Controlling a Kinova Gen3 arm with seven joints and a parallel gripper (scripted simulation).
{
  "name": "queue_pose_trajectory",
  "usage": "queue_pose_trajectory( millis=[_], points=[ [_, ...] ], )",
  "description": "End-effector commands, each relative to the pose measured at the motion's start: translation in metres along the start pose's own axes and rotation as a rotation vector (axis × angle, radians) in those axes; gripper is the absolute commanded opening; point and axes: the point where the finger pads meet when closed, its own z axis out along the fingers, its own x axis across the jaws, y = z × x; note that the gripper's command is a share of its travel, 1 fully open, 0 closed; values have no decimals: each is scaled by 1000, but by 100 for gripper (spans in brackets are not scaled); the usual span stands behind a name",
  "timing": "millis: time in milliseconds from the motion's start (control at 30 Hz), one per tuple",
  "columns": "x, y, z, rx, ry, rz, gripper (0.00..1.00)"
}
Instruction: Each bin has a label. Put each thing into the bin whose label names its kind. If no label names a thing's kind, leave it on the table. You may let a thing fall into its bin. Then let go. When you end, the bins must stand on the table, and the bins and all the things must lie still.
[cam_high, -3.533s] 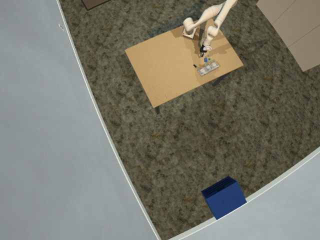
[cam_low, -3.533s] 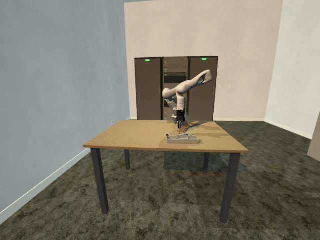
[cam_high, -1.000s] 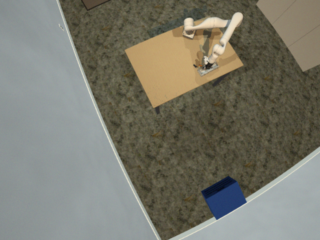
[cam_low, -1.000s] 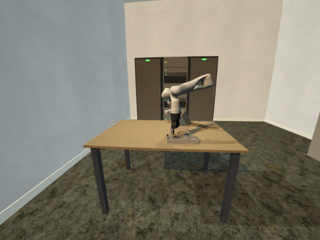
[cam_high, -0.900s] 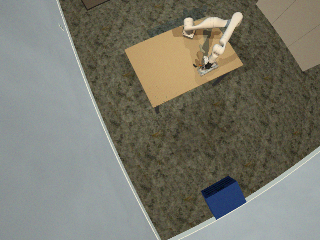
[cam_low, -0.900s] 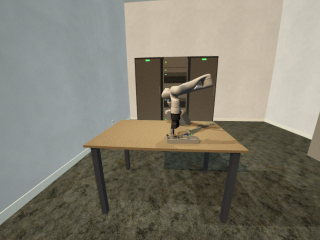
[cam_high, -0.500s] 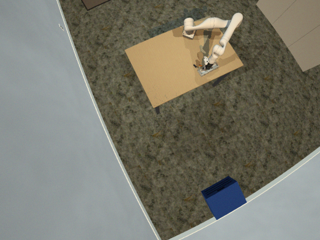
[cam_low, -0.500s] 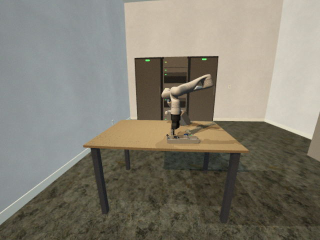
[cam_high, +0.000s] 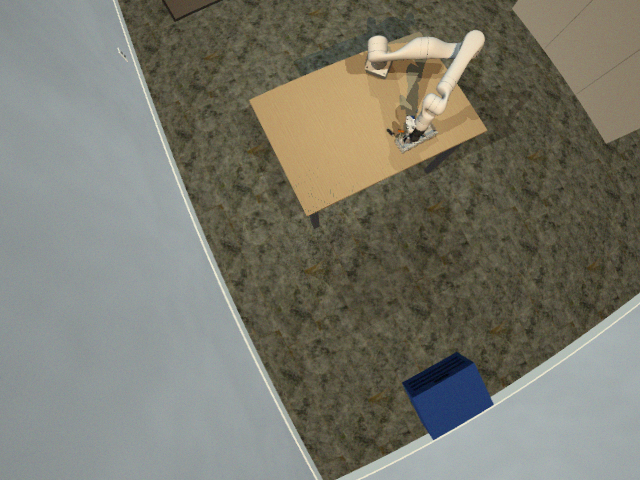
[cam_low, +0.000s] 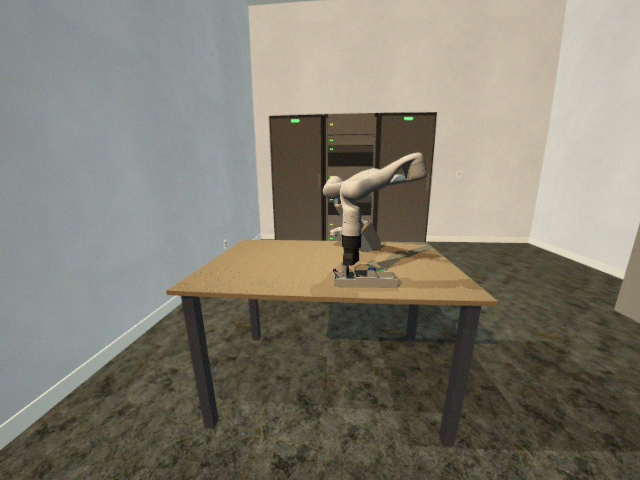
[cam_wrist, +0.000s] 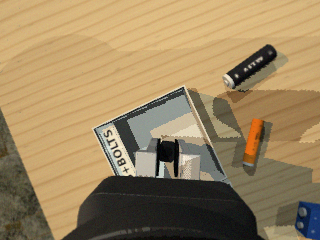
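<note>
In the wrist view my gripper (cam_wrist: 167, 151) is shut on a small black part (cam_wrist: 166, 151), held right over the open grey bin (cam_wrist: 165, 131) whose label reads "…+BOLTS" (cam_wrist: 116, 150). A black cylinder (cam_wrist: 250, 66) lies on the wood beyond the bin. An orange cylinder (cam_wrist: 253, 142) lies close beside the bin's right wall. The corner of a blue block (cam_wrist: 307, 219) shows at the lower right edge. In the top and exterior views the gripper (cam_high: 412, 133) (cam_low: 345, 269) hangs low over the left end of the row of bins (cam_high: 417, 139) (cam_low: 367, 280).
The bin row stands near the table's right front edge (cam_high: 454, 142). The arm's base (cam_high: 378, 67) is at the table's far edge. The table's edge and the floor (cam_wrist: 15, 190) show at the left of the wrist view.
</note>
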Motion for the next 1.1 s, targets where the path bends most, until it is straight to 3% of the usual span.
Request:
queue_pose_trajectory(
  millis=[0, 133, 600, 633, 1067],
  points=[
    [0, -2, 2, 5, 1, 2, 34],
    [0, -2, 10, 5, 1, 2, 34],
    [0, -3, 11, 5, 1, 2, 34],
    [0, -3, 11, 5, 1, 2, 64],
    [0, -3, 11, 5, 1, 2, 64]
  ],
)
